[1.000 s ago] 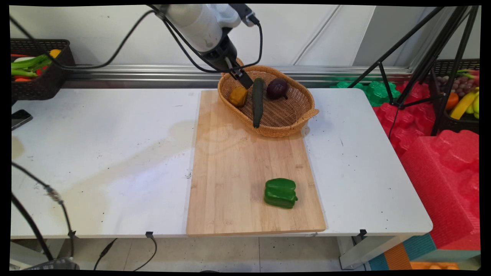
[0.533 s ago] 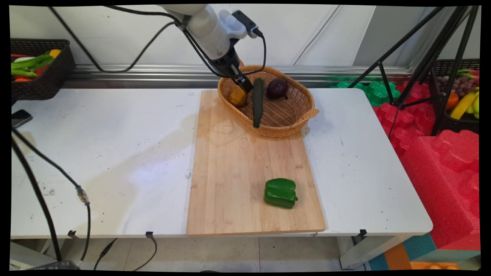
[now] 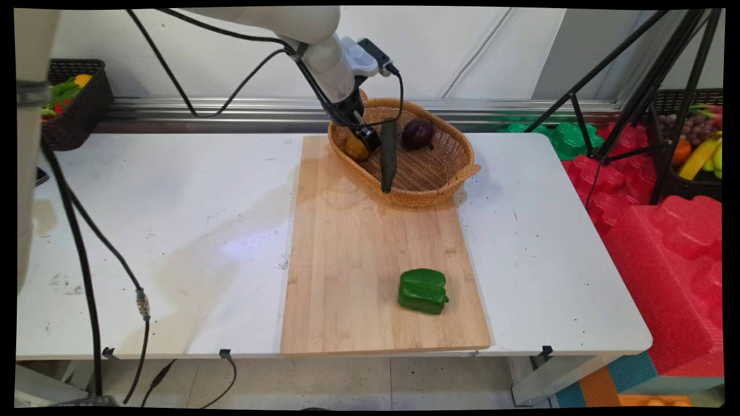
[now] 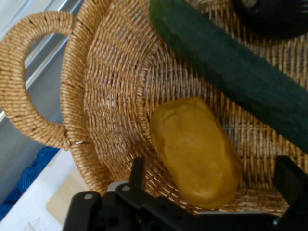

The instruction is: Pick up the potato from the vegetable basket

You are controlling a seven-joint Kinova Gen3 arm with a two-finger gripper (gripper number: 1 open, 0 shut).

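Reaching down into the wicker basket (image 3: 430, 173), the gripper (image 4: 211, 192) is hanging with its jaws spread wide, one finger on each side of the yellow potato (image 4: 195, 151) and closed on nothing. The potato is lying at the basket's end nearest the looped handle (image 4: 29, 82), just beside the cucumber (image 4: 231, 72), which is running across the basket's middle; the purple onion (image 3: 417, 133) is sitting on the cucumber's far side.

Several things could go wrong from here, as I judge it. The potato is smooth, rounded and lumpy, so jaws closing off-centre could be squeezing it sideways out of the grip. The finger nearer the cucumber could be nudging that long, glossy body and rolling it. The woven wall is ribbed and sloping, so a fingertip could be catching in the weave and dragging the light basket across the bamboo board (image 3: 347, 277), where a waxy green pepper (image 3: 423, 290) is resting well away from the basket.
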